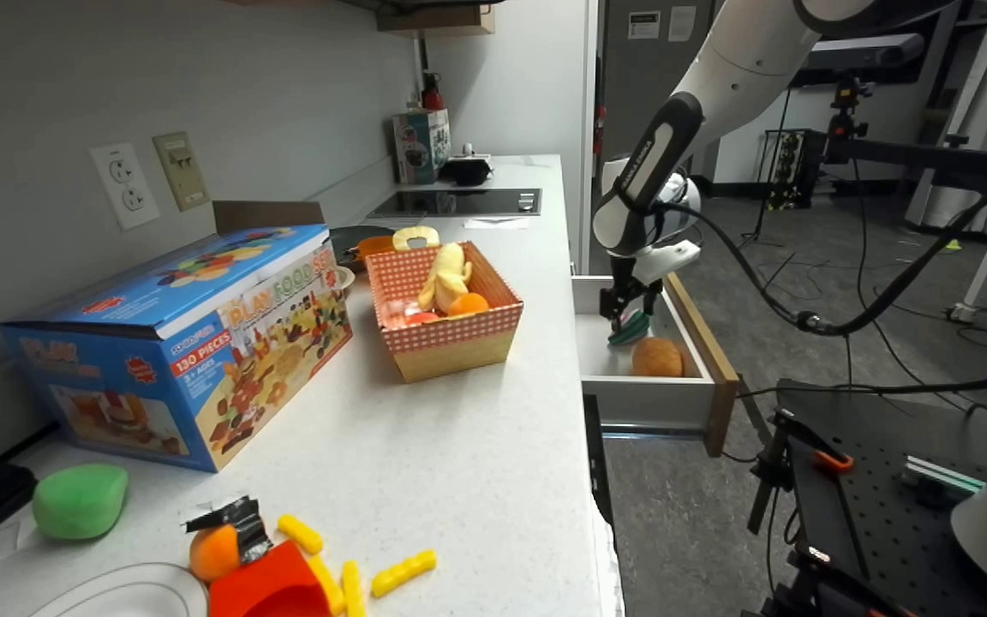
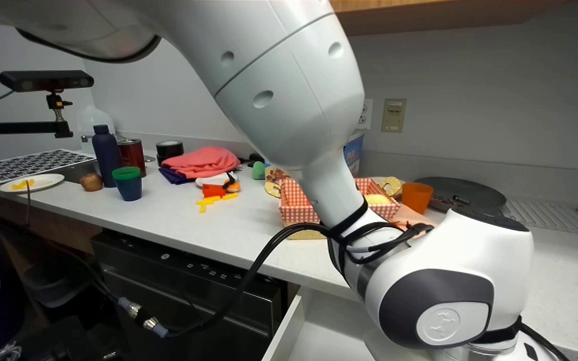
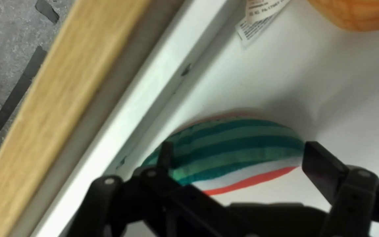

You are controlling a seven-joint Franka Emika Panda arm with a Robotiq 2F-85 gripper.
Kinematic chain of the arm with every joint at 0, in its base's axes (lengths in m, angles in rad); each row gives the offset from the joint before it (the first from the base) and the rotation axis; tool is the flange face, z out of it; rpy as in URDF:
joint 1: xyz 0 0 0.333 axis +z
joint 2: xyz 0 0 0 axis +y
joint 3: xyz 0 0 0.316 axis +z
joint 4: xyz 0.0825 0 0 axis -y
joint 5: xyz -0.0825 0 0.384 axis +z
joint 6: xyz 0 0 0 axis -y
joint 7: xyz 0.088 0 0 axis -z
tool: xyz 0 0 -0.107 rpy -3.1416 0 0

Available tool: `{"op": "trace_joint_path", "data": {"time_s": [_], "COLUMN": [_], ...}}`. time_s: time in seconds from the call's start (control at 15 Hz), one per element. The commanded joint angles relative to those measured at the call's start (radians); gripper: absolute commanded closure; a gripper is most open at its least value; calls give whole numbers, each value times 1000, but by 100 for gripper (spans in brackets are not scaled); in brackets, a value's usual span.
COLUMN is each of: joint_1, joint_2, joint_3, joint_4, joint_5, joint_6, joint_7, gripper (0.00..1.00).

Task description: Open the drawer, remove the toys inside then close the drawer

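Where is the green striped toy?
The striped toy lies in the open drawer, right of the counter in an exterior view, beside the round orange toy; in the wrist view, it's beneath the tool.

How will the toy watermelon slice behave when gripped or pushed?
The toy watermelon slice probably gives when squeezed: its rind looks like fabric. That rounded rind might make it rock; the smooth-looking drawer floor may let it slide.
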Motion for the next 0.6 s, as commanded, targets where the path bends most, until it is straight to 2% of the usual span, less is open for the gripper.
{"op": "trace_joint_path", "data": {"time_s": [0.0,0.07,0.2,0.4,0.53], "joint_1": [1,2,2,-1,-6], "joint_2": [21,29,51,64,69], "joint_3": [-6,-8,-9,-2,5], "joint_4": [25,36,61,80,94], "joint_5": [-3,-3,1,1,3], "joint_6": [-9,-12,-20,-18,-23], "joint_7": [24,32,49,50,42], "gripper": [1,6,29,54,67]}}
